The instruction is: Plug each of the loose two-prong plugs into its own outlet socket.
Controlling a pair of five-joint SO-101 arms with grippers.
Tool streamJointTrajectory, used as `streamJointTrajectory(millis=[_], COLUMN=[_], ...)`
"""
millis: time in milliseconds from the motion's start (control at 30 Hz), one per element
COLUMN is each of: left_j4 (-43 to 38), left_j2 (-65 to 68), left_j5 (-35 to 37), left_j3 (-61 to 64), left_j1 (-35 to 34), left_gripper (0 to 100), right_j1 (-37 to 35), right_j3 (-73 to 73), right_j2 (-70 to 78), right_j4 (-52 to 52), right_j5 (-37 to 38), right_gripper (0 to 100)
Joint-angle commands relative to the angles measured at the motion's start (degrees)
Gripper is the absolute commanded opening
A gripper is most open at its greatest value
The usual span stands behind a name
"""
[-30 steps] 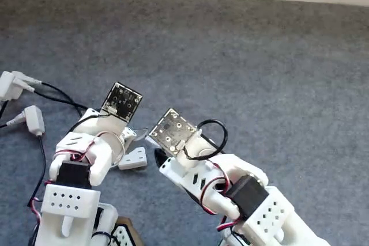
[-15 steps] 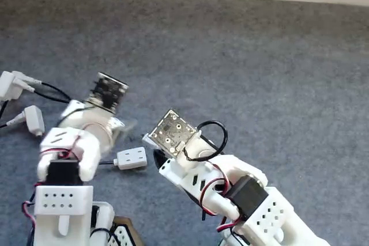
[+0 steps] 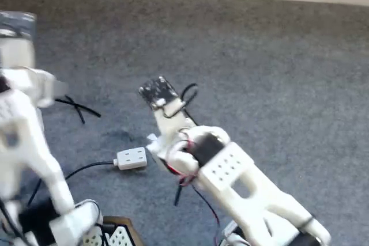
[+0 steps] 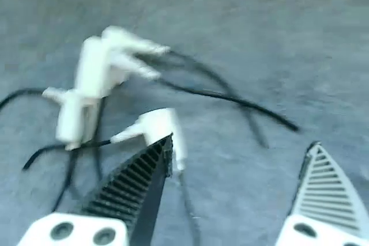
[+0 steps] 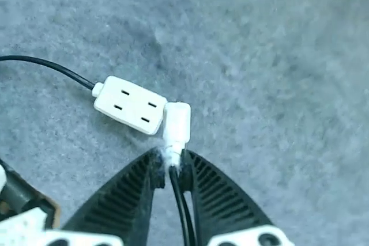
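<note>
While the right gripper [image 5: 170, 162] is pinching a white two-prong plug [image 5: 176, 124] by its cable end, both fingers pressed against it, the plug's front is in the air near one end of the white outlet block [image 5: 130, 105], opposite to the end where the block's own black cord [image 5: 46, 64] is coming out. The prongs are not inside. The outlet block is lying flat on the grey carpet [image 3: 277, 56] with its slots facing up. Well apart from the outlet block, on its cord side, the left arm [image 3: 23, 125] is standing. The left gripper [image 4: 241, 142] is hanging over the carpet with fingers spread wide, holding nothing. A loose white plug [image 4: 155, 126] is lying just beside one fingertip, and further white plugs [image 4: 95, 64] with tangled black cables [image 4: 230, 99] are lying near it.
</note>
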Motion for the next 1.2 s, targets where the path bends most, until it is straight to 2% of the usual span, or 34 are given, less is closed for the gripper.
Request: streamJointTrajectory(millis=[0,67,400,633,900,1167], left_j4=[2.9,2.99,2.99,3.43,3.43,3.43], left_j2=[19.56,27.03,59.3,74.59,81.98,82.42], left_j5=[0.35,0.18,0.26,0.35,0.35,0.35], left_j3=[-25.27,-32.66,-65.36,-84.09,-94.29,-94.55], left_j1=[-11.38,-15.43,-24.57,-25.27,-26.15,-26.07], left_gripper=[35,35,35,35,35,35], right_j1=[-3.12,-3.91,-4.79,-5.05,-5.14,-7.08], right_j3=[-10.86,-14.81,-39.34,-47.96,-50.86,-50.77], right_j2=[8.92,11.74,28.09,38.73,43.82,44.44], right_j4=[2.42,5.23,26.68,28.44,28.09,28.62], right_j5=[-10.9,-16.0,-16.88,-17.05,-20.22,-20.57], right_gripper=[0.5,0.5,0.5,0.5,0.5,0.5])
